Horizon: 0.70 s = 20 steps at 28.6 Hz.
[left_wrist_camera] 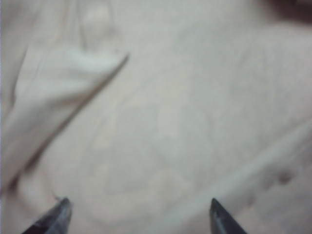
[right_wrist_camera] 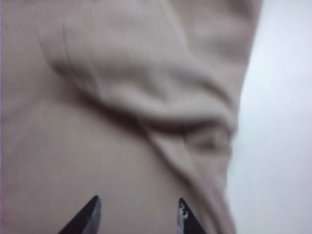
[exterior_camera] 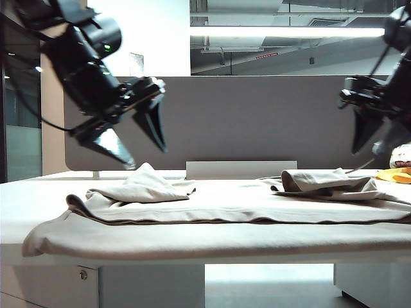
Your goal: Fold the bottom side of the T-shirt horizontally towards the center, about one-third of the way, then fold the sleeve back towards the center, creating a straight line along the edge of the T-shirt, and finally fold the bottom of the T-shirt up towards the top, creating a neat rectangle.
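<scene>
The T-shirt lies spread across the worktop, its near edge draped over the front lip, with a long fold running along its width and two bunched heaps of cloth on top: one near the shirt's left end, one near its right end. The left tool hangs above the left heap, fingers spread wide and holding nothing; the left wrist view shows only cloth between its tips. The right tool hovers above the shirt's right end; in its wrist view the tips stand partly open, over a crumpled ridge of fabric.

The sleeve fold looks to be the step in hand. To do it well, each tool should pinch a single layer at the heap's edge, then lay it flat toward the shirt's centre so the side forms a straight line.

No containers appear; a small yellow thing sits just past the shirt's right end.
</scene>
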Available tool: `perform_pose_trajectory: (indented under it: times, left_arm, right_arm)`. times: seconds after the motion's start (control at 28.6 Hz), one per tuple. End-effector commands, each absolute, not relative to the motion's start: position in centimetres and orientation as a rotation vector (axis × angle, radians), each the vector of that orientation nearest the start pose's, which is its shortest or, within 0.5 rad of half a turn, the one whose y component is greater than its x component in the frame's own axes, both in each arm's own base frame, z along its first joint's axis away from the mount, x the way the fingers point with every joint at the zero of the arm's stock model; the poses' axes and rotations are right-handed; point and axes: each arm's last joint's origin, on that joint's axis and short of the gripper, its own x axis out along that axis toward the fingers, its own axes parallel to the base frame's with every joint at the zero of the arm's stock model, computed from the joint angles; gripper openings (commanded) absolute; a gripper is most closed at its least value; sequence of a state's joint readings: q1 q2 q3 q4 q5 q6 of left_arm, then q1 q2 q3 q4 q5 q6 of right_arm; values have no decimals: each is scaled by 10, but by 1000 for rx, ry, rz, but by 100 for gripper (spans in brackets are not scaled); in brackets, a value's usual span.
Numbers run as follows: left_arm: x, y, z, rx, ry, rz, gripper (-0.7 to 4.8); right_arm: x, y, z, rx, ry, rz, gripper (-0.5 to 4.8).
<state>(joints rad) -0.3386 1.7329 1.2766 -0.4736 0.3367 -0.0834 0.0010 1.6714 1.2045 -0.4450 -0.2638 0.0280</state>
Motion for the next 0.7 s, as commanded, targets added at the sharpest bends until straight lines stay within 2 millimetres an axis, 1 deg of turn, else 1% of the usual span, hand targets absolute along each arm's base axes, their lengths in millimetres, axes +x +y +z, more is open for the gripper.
perform_pose_trajectory:
  times: [0.03,0.17,0.28,0.38,0.45,0.52,0.63,0.7]
  left_arm:
    - [322,-123,236,-66,925,-562,366]
    - [293,-112,232,-108,911,-545,366]
    - [275,-106,231,-144,889,-536,366]
    - [258,-103,229,-155,895,-533,366]
    - [248,-104,227,-145,896,-531,366]
    - [237,-105,224,-117,896,-505,367]
    - [221,-108,217,-99,907,-491,368]
    - [213,-110,213,-101,918,-493,368]
  right_arm:
    - [324,2,231,197,878,238,198]
    - [288,-3,224,203,866,213,198]
    - [267,-6,221,228,856,190,199]
    - [249,-5,219,231,862,188,202]
    - [241,-5,217,231,865,189,203]
    - [232,-4,214,233,869,189,222]
    - [221,-3,211,238,898,189,229]
    - [215,-4,208,242,906,184,251]
